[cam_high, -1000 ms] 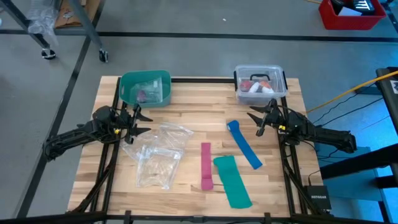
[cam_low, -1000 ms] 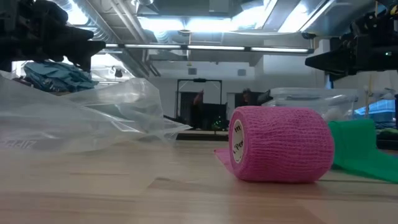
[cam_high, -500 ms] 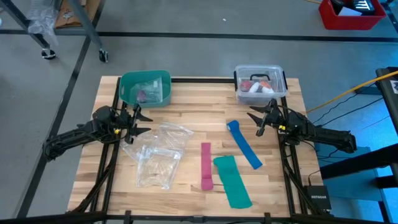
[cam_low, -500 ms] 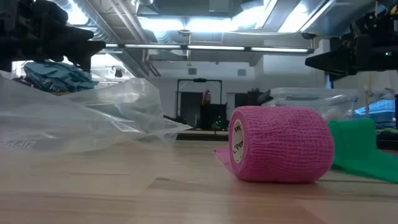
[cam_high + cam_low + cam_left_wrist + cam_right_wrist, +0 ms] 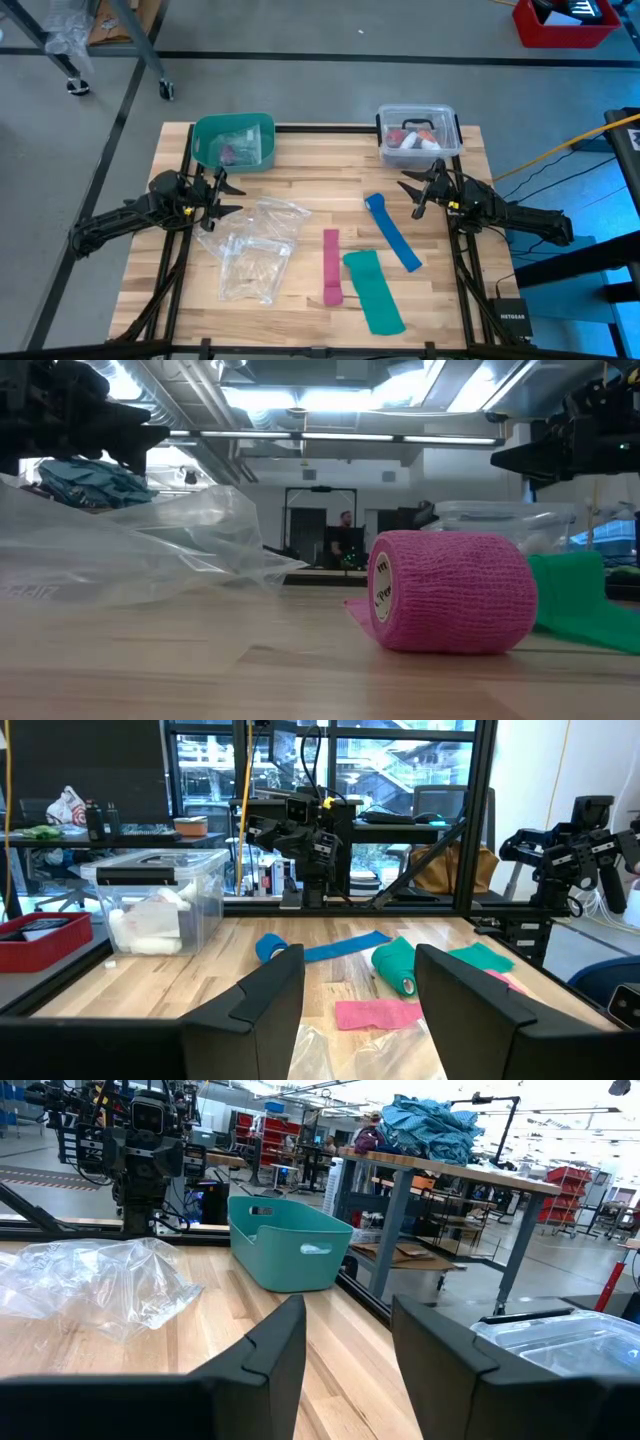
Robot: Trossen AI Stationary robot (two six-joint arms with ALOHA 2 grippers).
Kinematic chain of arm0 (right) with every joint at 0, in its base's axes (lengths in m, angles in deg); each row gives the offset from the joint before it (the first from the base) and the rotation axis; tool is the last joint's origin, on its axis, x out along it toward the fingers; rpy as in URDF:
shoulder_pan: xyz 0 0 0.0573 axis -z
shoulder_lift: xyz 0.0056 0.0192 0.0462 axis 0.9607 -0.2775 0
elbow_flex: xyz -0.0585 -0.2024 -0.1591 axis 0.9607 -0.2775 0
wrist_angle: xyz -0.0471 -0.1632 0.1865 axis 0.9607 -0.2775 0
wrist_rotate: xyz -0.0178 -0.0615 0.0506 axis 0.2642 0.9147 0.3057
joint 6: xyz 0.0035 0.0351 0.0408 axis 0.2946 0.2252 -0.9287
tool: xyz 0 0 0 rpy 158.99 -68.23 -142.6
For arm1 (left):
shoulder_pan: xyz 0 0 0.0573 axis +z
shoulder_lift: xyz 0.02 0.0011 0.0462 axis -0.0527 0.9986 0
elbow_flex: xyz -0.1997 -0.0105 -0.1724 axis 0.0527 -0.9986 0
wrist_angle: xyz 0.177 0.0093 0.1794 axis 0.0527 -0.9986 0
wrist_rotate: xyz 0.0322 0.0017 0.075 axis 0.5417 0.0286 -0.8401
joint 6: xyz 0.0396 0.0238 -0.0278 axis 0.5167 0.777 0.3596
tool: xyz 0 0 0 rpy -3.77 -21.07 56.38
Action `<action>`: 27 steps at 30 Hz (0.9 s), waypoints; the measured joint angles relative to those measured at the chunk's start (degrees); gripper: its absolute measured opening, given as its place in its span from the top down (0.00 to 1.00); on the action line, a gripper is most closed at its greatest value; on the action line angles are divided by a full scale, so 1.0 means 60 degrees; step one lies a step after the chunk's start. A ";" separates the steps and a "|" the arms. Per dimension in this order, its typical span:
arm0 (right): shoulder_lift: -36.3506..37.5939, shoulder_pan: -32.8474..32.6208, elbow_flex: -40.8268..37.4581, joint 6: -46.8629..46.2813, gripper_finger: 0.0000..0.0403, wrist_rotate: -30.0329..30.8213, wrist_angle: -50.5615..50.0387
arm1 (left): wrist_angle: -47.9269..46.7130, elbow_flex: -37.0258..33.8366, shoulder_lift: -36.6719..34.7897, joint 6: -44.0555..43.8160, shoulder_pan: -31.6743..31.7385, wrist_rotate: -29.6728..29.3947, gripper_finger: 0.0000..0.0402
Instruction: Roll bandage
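Between the two hovering, parted hands, left [image 5: 222, 191] and right [image 5: 412, 190], lies the blue bandage [image 5: 392, 234].

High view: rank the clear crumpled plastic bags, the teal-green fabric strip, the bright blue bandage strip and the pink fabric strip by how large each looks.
1. Clear crumpled plastic bags, largest patch.
2. Teal-green fabric strip, widest of the strips.
3. Bright blue bandage strip, narrow but longer than the pink one.
4. Pink fabric strip, narrow and shorter.
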 joint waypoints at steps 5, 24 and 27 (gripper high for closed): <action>0.0000 -0.0003 -0.0002 0.0002 0.62 0.0000 0.0000 | -0.0002 -0.0001 0.0000 0.0001 0.0000 0.0001 0.55; 0.0003 -0.0001 0.0002 0.1005 0.62 0.0013 0.0011 | 0.0004 -0.0002 -0.0003 0.0198 0.0000 0.0002 0.55; 0.0000 -0.0003 0.0001 0.1005 0.62 0.0011 0.0011 | 0.0015 -0.0002 -0.0001 -0.0131 -0.0004 0.0001 0.55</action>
